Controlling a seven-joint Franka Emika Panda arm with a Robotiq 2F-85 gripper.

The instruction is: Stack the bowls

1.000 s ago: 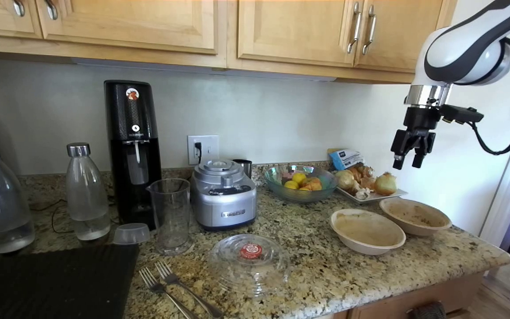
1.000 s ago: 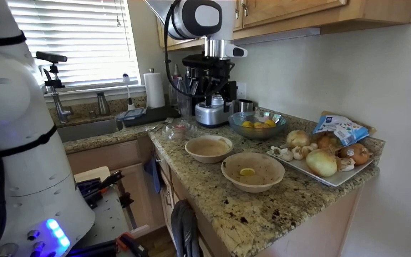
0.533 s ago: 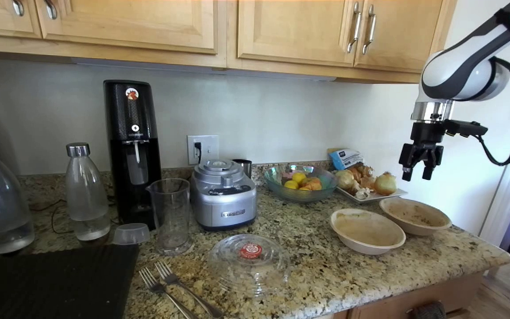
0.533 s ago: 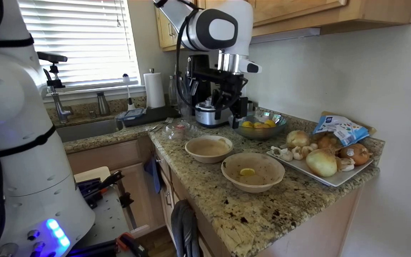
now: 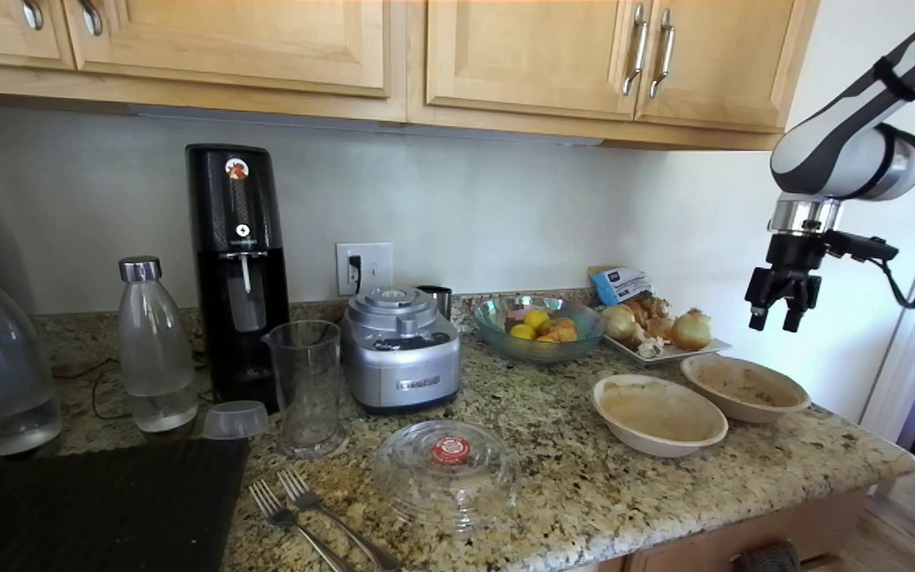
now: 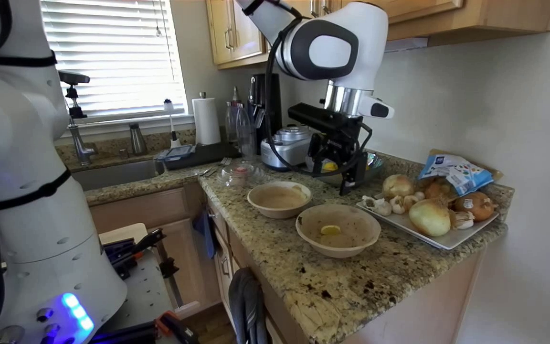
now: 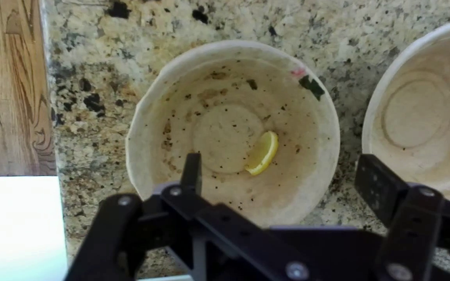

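Pre-grab I reckon: hand [image 5: 775, 320] spread wide above the dirtier bowl [image 7: 221, 132], so next drop and pinch its side facing the cleaner bowl [image 7: 420, 113].

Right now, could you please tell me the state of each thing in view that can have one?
Tool: open, holding nothing
Lemon bowl: upright, soiled, lemon wedge inside
Other bowl: upright, stained, not stacked
Glass bowl: upright, holding fruit
Plate: loaded with onions and garlic
Two capped bottles: upright, partly filled
Jug: upright, contents unclear
Plug: in the outlet
Upper cabinets: closed
Blind: lowered
Base lights: lit
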